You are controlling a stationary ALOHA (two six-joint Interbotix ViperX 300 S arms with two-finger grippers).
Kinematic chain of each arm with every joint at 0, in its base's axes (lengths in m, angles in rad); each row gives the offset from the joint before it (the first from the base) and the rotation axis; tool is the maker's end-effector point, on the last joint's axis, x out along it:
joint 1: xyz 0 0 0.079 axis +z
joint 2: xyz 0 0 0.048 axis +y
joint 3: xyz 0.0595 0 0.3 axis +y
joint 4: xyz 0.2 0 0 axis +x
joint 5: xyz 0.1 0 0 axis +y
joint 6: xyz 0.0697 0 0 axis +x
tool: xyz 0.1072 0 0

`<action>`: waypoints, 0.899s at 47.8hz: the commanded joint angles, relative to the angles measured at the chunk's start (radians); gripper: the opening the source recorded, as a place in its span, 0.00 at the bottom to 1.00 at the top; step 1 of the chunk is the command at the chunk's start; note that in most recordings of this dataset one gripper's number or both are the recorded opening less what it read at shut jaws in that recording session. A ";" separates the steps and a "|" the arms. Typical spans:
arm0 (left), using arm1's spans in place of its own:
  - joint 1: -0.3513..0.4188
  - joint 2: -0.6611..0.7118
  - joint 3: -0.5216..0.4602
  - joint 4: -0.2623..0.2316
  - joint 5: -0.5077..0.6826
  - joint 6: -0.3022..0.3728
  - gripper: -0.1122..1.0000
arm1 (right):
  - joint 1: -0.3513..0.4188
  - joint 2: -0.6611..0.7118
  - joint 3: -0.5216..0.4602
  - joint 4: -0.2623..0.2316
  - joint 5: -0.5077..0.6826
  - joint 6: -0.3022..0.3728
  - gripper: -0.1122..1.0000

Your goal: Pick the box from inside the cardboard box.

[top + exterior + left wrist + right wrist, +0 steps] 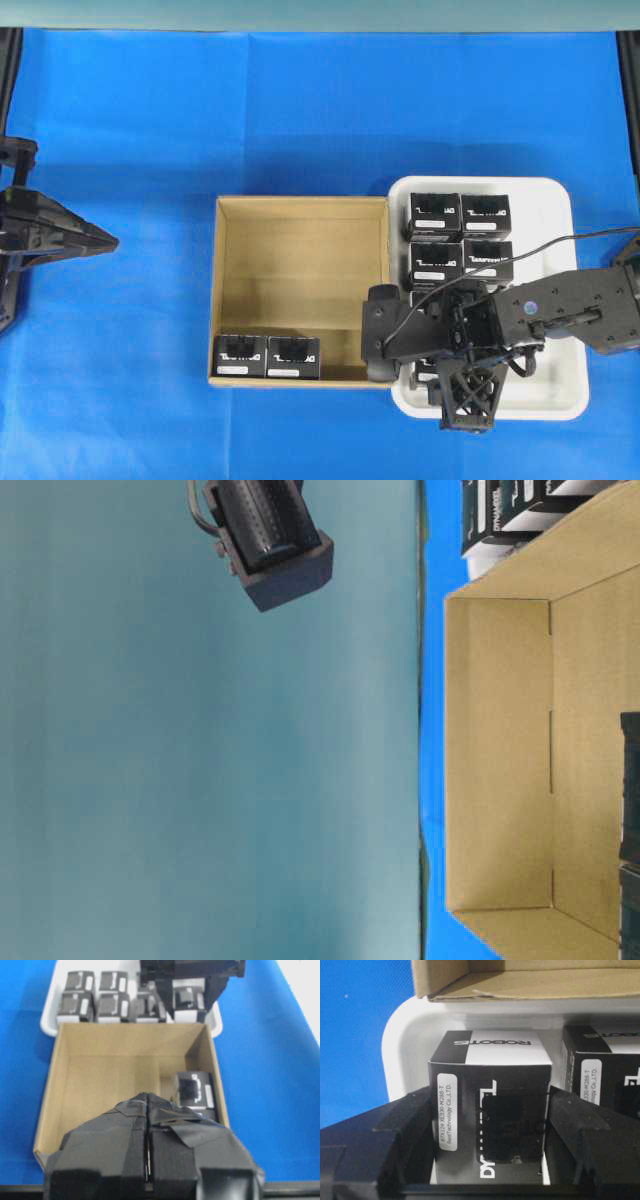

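Two black boxes counted in one cardboard box; four fully visible in one white tray, others hidden

Matt corrugated cardboard box; glossy plastic tray

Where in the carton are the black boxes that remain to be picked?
Overhead, two black boxes sit side by side in the cardboard box's lower-left corner, against its near wall.

White tray on blue cloth.
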 commanded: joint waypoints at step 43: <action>-0.002 0.008 -0.029 0.003 -0.005 0.000 0.04 | -0.006 -0.055 -0.103 0.014 0.117 0.083 0.96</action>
